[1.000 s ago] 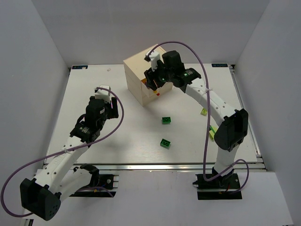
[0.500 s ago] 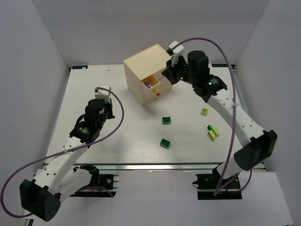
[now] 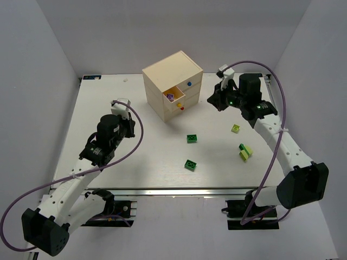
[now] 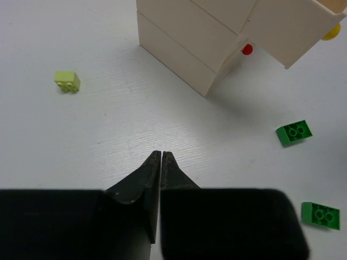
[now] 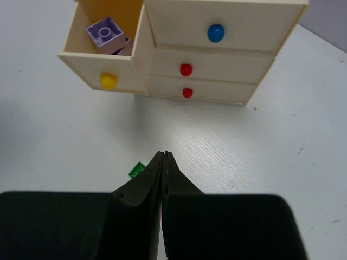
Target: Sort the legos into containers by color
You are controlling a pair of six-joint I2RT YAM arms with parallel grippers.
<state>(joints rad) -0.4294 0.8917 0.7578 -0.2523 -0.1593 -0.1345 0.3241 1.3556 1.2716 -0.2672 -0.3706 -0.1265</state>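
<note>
The cream chest (image 3: 172, 76) stands at the back of the table. Its yellow-knob drawer (image 5: 108, 80) is pulled open, and a pale purple lego (image 5: 105, 32) lies inside. My right gripper (image 5: 164, 154) is shut and empty, hovering right of the chest (image 3: 213, 101). Two green legos (image 3: 191, 138) (image 3: 190, 165) lie mid-table. My left gripper (image 4: 162, 154) is shut on nothing, over bare table left of the chest (image 3: 129, 125). A yellow-green lego (image 3: 235, 128) and a green and yellow-green pair (image 3: 245, 153) lie to the right.
The blue-knob drawer (image 5: 216, 32) and both red-knob drawers (image 5: 186, 69) are closed. In the left wrist view a yellow-green lego (image 4: 66, 81) lies far left, with green legos (image 4: 294, 132) (image 4: 321, 214) at right. White walls enclose the table.
My right arm has pulled back from over the open drawer to the right of the chest. The purple lego now shows in the drawer. The left arm barely moved.
</note>
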